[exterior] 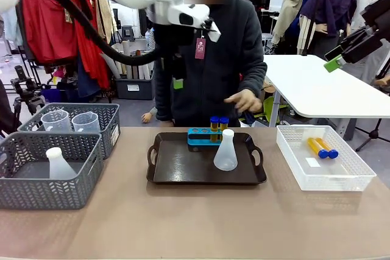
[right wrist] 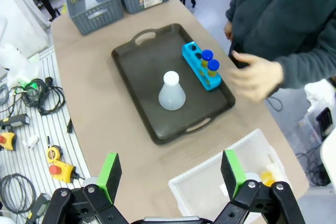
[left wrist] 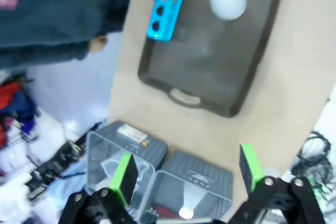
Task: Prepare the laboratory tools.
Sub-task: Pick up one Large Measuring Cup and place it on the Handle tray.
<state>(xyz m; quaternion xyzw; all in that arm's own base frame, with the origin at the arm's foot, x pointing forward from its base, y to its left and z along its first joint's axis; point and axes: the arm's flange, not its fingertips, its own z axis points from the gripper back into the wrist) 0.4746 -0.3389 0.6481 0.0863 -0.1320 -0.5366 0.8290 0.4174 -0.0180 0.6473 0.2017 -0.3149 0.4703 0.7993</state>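
Observation:
A translucent white flask [exterior: 226, 151] stands on the dark tray [exterior: 183, 172], next to a blue rack [exterior: 201, 134] that holds two amber tubes with blue caps [exterior: 219, 123]. Two more amber tubes [exterior: 323, 148] lie in the white bin [exterior: 359, 178] at the right. At the left, two clear beakers [exterior: 86, 122] sit in the rear grey basket and another flask [exterior: 59, 164] in the front one. My left gripper [left wrist: 186, 174] hangs open high above the tray's left side. My right gripper [right wrist: 170, 171] is open high over the table's right side, above the bin's near edge.
A person stands behind the table with a hand [exterior: 244, 100] hovering just beyond the rack. The two grey baskets [exterior: 91, 175] take up the left end. Bare tabletop [exterior: 183, 223] lies in front of the tray. A white table [exterior: 317, 86] stands behind at the right.

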